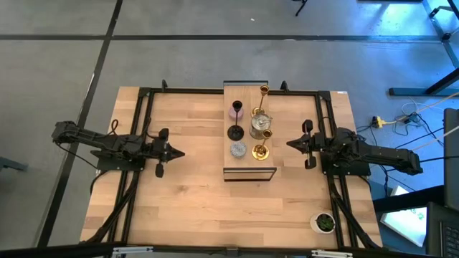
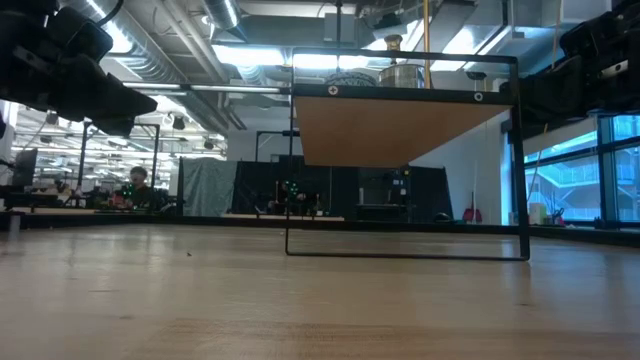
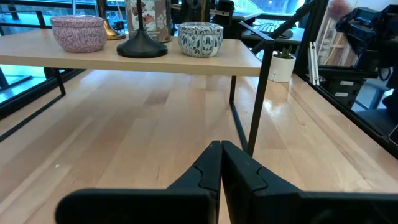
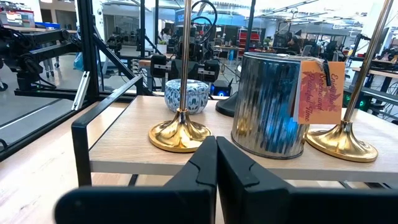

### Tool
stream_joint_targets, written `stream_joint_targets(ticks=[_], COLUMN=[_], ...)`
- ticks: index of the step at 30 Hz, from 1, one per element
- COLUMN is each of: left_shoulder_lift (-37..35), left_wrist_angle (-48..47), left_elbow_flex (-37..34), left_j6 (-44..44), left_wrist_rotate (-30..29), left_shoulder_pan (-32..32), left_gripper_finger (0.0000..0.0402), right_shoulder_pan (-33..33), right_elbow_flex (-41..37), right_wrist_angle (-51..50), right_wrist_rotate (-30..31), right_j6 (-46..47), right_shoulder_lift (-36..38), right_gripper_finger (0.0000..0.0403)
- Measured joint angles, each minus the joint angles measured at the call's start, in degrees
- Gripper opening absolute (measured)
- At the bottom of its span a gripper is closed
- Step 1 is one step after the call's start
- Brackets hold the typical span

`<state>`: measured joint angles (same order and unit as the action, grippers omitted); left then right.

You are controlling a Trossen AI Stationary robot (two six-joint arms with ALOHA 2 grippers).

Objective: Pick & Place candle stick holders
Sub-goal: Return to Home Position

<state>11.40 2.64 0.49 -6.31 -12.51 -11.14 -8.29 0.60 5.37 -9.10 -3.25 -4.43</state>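
We find all six candle holders (image 1: pixel 235 132) standing on the shelf (image 1: pixel 248 168), midway along the far edge of the table (image 1: pixel 193 208). The left gripper (image 1: pixel 176 153) and right gripper (image 1: pixel 290 144), both closed on nothing, face the shelf's long sides, the right gripper much nearer.

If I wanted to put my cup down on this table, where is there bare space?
The table is bare on the near side of the shelf, across to the plant pot. Bare strips also lie between the shelf and the left gripper and the right gripper. The shelf top is crowded with candle holders.
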Motion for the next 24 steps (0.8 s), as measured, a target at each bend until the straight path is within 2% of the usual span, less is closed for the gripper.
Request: stream_joint_targets(ticks=[24], left_shoulder_lift=[0.0], left_wrist_angle=[0.02], left_elbow_flex=[0.0], left_j6=[0.0], left_wrist_rotate=[0.0], left_shoulder_pan=[0.0], left_gripper_finger=[0.0008], right_shoulder_pan=[0.0], right_elbow_flex=[0.0], right_wrist_angle=[0.0], right_wrist_rotate=[0.0], right_j6=[-0.02], right_shoulder_lift=[0.0], right_gripper_finger=[0.0001])
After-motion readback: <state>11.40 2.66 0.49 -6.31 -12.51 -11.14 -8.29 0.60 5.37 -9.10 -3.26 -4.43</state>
